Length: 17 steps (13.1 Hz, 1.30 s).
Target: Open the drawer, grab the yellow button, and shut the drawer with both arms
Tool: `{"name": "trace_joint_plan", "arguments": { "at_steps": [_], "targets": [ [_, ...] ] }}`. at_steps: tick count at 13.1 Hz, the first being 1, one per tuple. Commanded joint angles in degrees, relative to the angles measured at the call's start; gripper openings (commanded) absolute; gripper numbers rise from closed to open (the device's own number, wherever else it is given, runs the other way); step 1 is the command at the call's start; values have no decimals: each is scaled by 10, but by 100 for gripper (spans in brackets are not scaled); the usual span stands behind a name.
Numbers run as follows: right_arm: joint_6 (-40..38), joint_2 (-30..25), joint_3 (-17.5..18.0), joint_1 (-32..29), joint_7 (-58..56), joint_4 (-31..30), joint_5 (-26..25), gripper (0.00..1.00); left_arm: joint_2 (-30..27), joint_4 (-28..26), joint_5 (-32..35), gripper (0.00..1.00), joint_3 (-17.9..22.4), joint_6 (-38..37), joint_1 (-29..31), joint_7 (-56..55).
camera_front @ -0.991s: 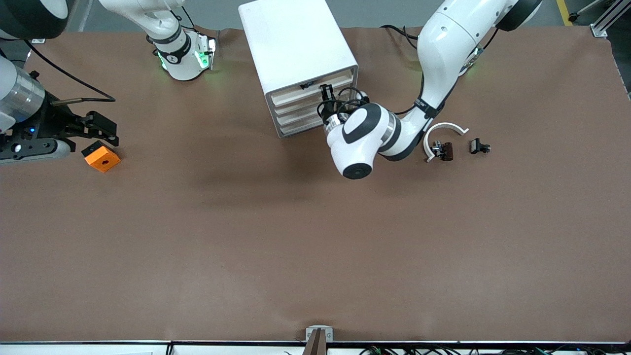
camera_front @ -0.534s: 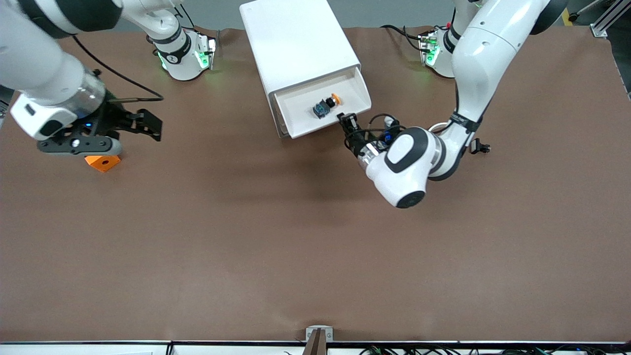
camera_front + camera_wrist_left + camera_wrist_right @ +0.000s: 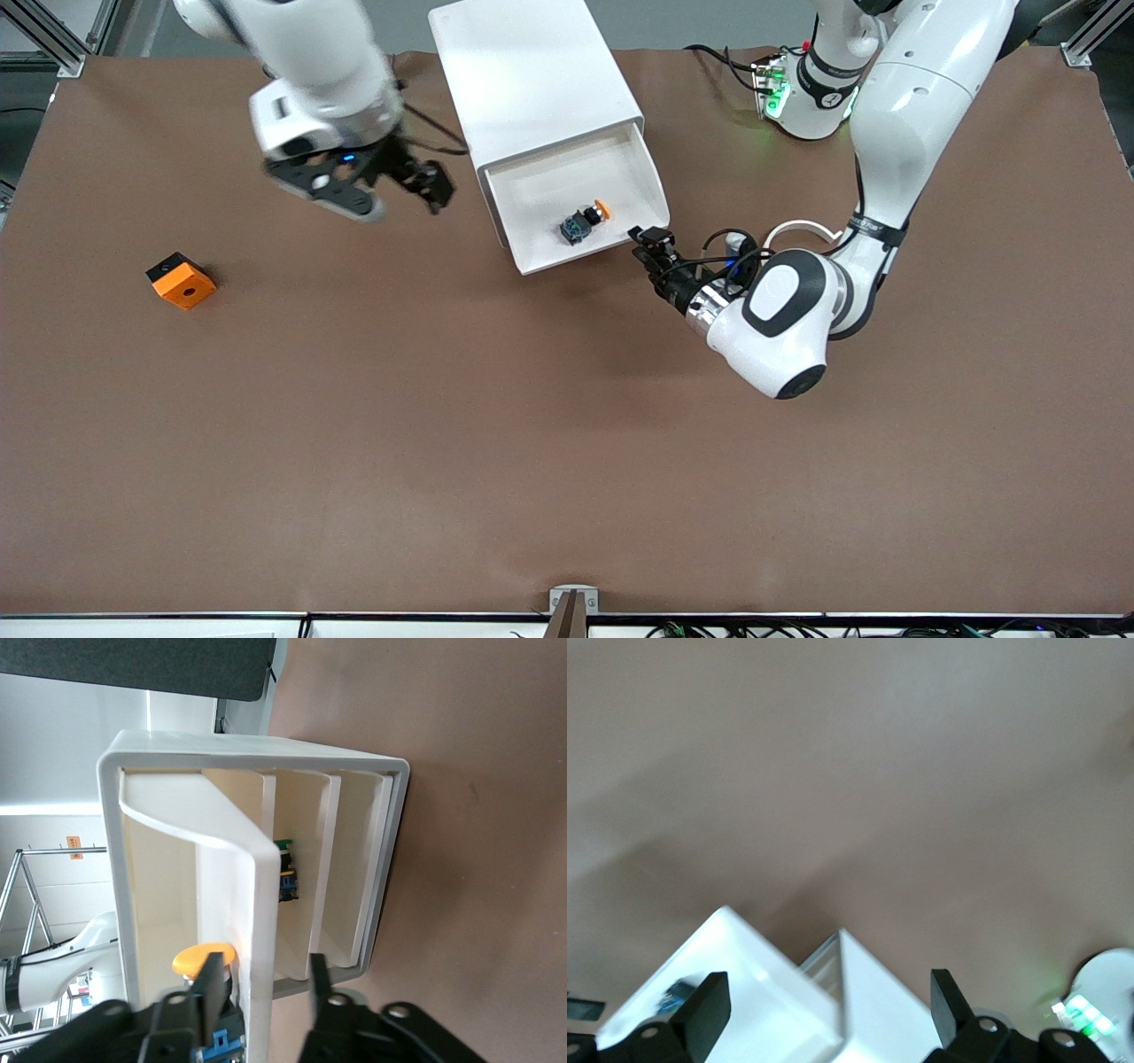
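front view: drawer (image 3: 580, 213) open with button (image 3: 586, 219) in the tray; left gripper (image 3: 653, 245), fingers parted, at the front lip. right gripper (image 3: 423, 184), spread empty, hangs beside the cabinet (image 3: 532, 80); a misjudged descent risks striking the drawer wall.

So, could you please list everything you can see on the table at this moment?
cabinet: one, white, middle of the table's robot edge.
drawer: one, white tray, pulled out of the cabinet's top slot.
button: one, orange cap on dark blue body, lying in the drawer.
orange block: one, with a hole, toward the right arm's end.
white curved piece: one, partly hidden by the left arm.
table: one, brown covering.
left gripper: one, black, at the drawer's front lip, fingers straddling it, parted.
right gripper: one, black, open, over the table beside the cabinet.
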Motion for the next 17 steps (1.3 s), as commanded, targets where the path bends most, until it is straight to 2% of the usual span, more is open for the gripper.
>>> {"name": "trace_joint_plan", "arguments": {
  "at_steps": [1,6,8,9,14,17],
  "targets": [
    [22,37,-7,54,117,30,7,100,-6,18,3,100,1,-11,1,0],
    [102,92,-7,102,229,30,7,100,-6,93,16,100,2,-11,51,37],
    [135,116,-7,117,272,30,4,100,-7,129,26,100,2,-11,82,99],
    [142,125,-8,117,273,31,3,100,-12,131,50,100,3,-11,95,134],
    [180,182,-8,118,273,62,2,100,-63,132,254,100,1,-9,99,299],
    [180,191,-8,118,272,61,5,100,-77,132,294,100,1,5,100,398]
  ]
}}
